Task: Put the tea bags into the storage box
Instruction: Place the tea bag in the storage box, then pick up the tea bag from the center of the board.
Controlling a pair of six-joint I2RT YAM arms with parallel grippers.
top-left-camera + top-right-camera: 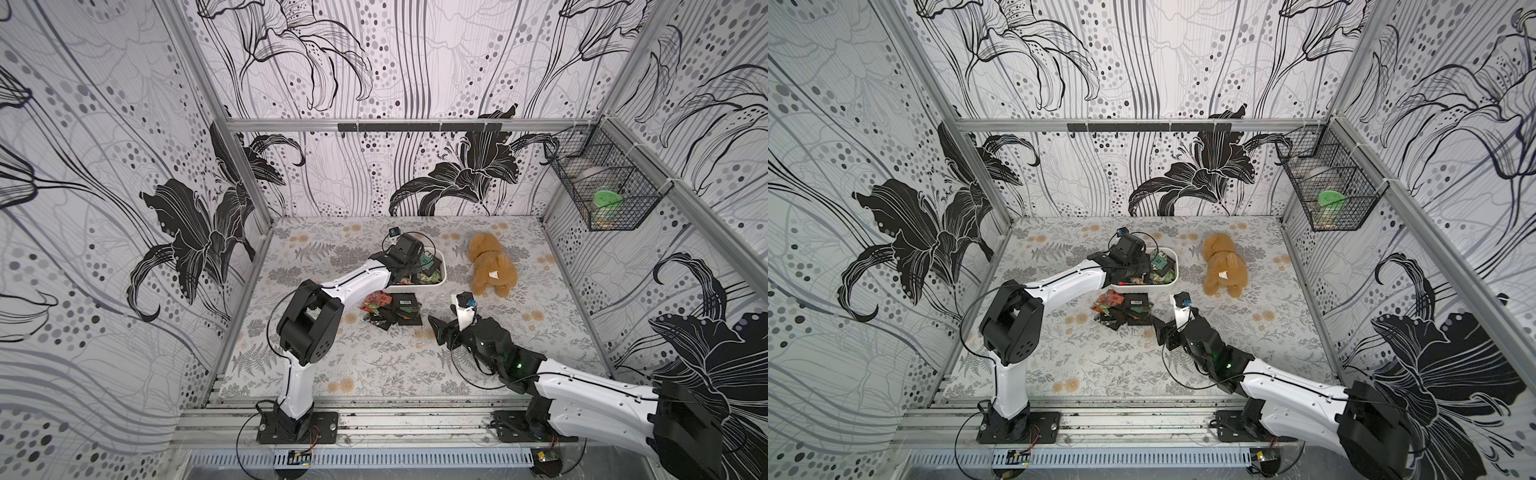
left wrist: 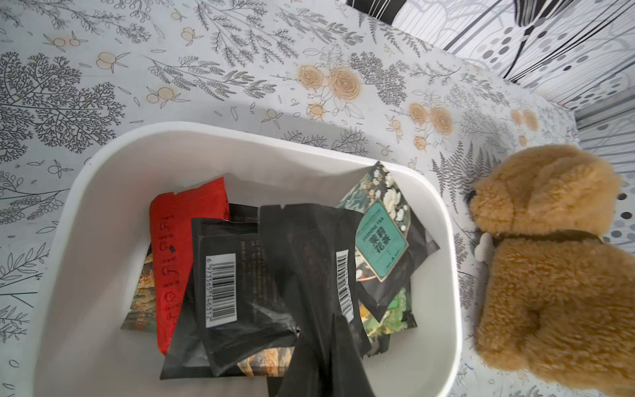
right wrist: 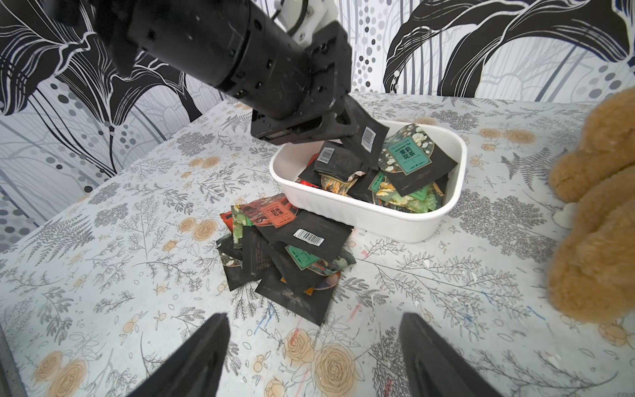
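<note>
Over the storage box [image 3: 371, 213], the left gripper [image 3: 345, 129] was pinched shut on a black tea bag [image 3: 367, 137], seemingly ready to drop it, while the right gripper [image 3: 312, 318] gaped empty near the loose tea bags [image 3: 285, 247], probably its next pick.

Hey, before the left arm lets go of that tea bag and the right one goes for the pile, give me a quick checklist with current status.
1. Left gripper shut on a black tea bag: ok.
2. That bag over the inside of the white box: ok.
3. Held bag clear of the bags lying in the box: cannot tell.
4. Right gripper open and empty: ok.
5. Pile of tea bags on the table in front of the right gripper, nothing in between: ok.
6. Plush toy apart from the box and the pile: ok.
</note>
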